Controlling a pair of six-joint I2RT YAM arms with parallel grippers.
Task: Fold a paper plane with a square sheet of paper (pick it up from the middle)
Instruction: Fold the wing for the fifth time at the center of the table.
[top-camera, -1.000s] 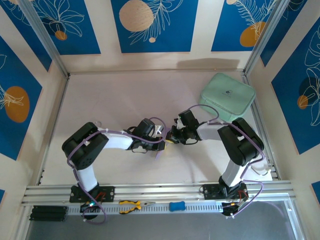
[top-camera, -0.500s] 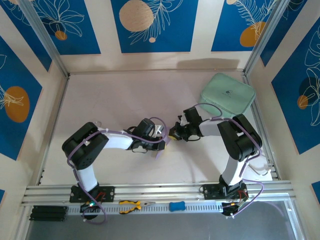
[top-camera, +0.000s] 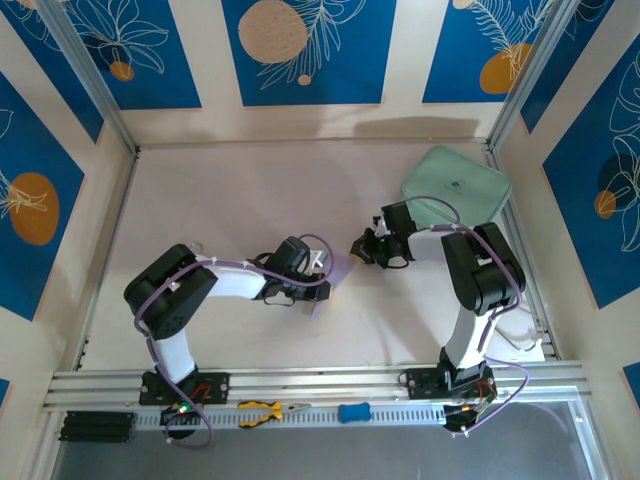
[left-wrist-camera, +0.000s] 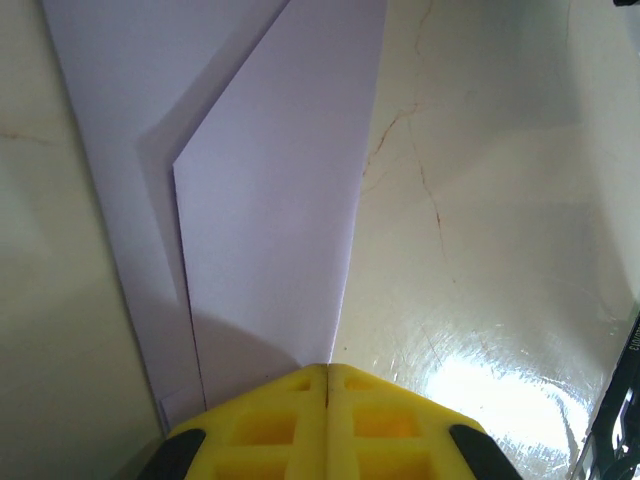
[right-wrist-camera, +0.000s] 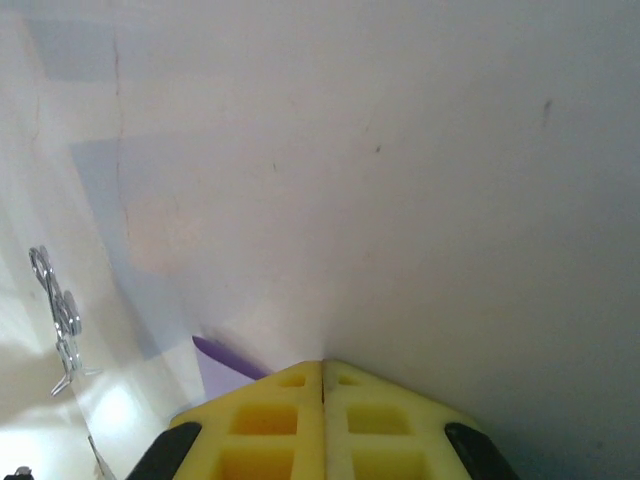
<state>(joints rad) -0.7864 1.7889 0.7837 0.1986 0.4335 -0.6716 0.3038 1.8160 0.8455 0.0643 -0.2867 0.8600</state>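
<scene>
Along the near rail (top-camera: 320, 378) lie yellow-handled pliers (top-camera: 262, 410) and a small blue tool (top-camera: 353, 411).

Beyond them, on the pale table (top-camera: 230, 190), the left gripper (top-camera: 326, 276) reaches toward 3 o'clock. The lavender paper (top-camera: 340, 268) lies right at its tips and spreads from them toward 1 o'clock.

In the left wrist view this gripper's (left-wrist-camera: 327, 400) yellow pads (left-wrist-camera: 260, 430) are pressed together with no gap. The paper (left-wrist-camera: 270, 200) is folded, one layer overlapping another along a slanted edge. It runs from 12 o'clock down to the tips, and its right edge meets the seam between them. Whether the tips pinch its near end or only press on it, I cannot tell.

The right gripper (top-camera: 358, 250) sits just off the paper's far corner, at about 1 o'clock from it, pointing toward 9 o'clock. In its own wrist view the gripper (right-wrist-camera: 322, 400) has its pads (right-wrist-camera: 270, 425) closed as well, with nothing between them, over bare table. A purple sliver (right-wrist-camera: 228, 358) shows at 10 o'clock of the tips, too small to identify.

Farther off, at 2 o'clock from the paper, a mint-green case (top-camera: 455, 190) lies by the table's right edge. A small dark mark on its lid is too small to read.

On the far wall hang blue panels (top-camera: 310, 50) with white leaf drawings and orange discs.
</scene>
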